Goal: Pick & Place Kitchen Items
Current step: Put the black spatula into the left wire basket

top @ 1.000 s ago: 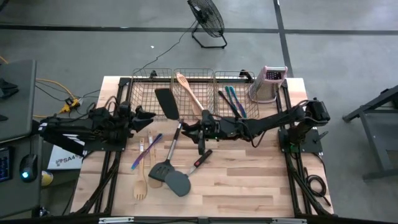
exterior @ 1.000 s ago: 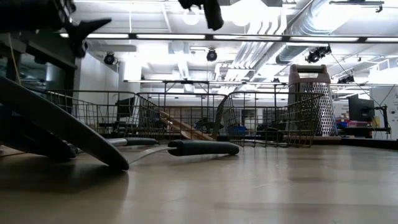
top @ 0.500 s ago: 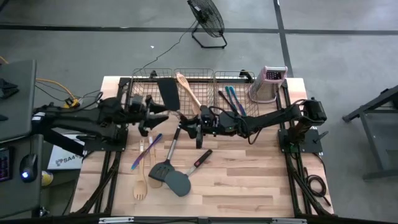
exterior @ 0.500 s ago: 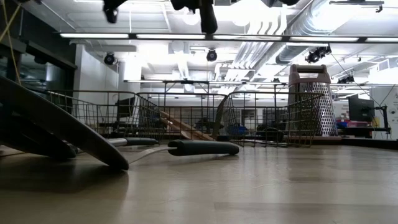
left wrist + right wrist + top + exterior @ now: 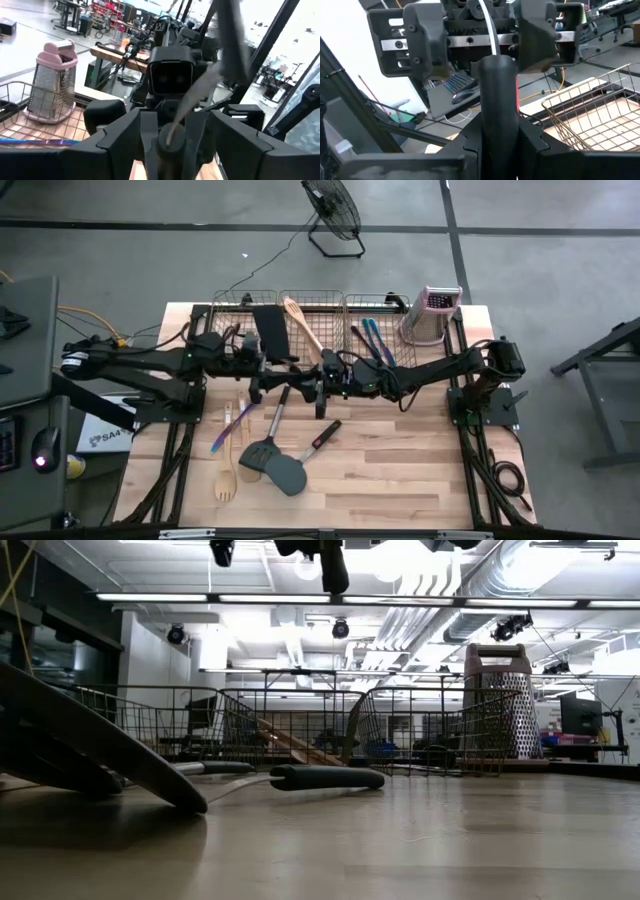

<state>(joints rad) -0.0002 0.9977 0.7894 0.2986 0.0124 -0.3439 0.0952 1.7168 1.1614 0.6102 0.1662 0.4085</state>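
Observation:
A dark grey spatula is held up over the table's middle, its blade (image 5: 268, 328) raised toward the far left and its black handle (image 5: 320, 398) lower. My right gripper (image 5: 320, 378) is shut on that handle. My left gripper (image 5: 278, 372) faces it, open. Its fingers (image 5: 427, 42) stand on either side of the thin metal shaft (image 5: 489, 27) just above the handle, without touching it. More kitchen items lie flat on the table: two dark spatulas (image 5: 262, 453), a black-handled tool (image 5: 322, 438), a purple piece (image 5: 235, 420) and a wooden fork (image 5: 226, 478). My right gripper pinches the spatula's black handle (image 5: 497, 107) between its two fingers (image 5: 532, 145). The fingers come level from the table's right and lie across the handle. The spatula is lifted clear and tilted, with its blade up and its handle end (image 5: 335, 568) hanging below the fingers.
Three wire baskets (image 5: 245, 315) stand along the far edge. The middle one holds a wooden spoon (image 5: 300, 325) and the right one slim blue pieces (image 5: 376, 340). A metal grater (image 5: 432, 315) stands at the far right. Bare wood (image 5: 400, 470) lies at the near right.
My left gripper has risen and gone toward the table's right, up to the held spatula, and its open fingers now stand around the shaft. The spatula's blade has swung a little toward the far edge. My right gripper has kept its hold.

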